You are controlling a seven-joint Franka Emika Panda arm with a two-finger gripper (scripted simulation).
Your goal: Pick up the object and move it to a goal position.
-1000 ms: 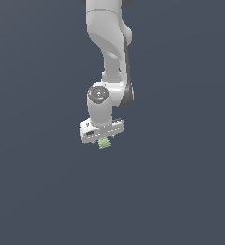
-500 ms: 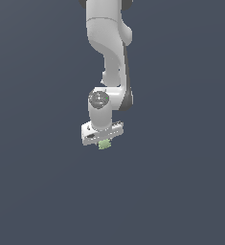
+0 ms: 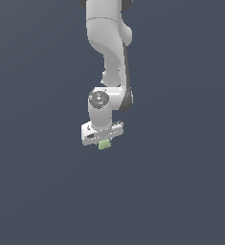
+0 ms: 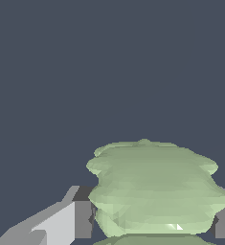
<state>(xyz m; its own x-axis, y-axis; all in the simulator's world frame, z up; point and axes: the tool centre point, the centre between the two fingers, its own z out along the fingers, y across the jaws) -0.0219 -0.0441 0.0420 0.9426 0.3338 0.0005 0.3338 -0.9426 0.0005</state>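
Observation:
The object is a small pale-green bumpy block (image 3: 104, 144). In the exterior view it pokes out just under the white gripper (image 3: 103, 141), much narrower than the gripper's body. In the wrist view the block (image 4: 154, 186) fills the lower right, held between two fingers (image 4: 80, 217), one on each side, touching it. The gripper is shut on the block and hangs from the white arm (image 3: 106, 57) that comes down from the top of the exterior view. No goal marker shows.
A plain dark grey-blue surface (image 3: 181, 191) fills the rest of both views. No other objects, edges or containers show.
The gripper with the block has drifted a little down. The grip on the block looks the same.

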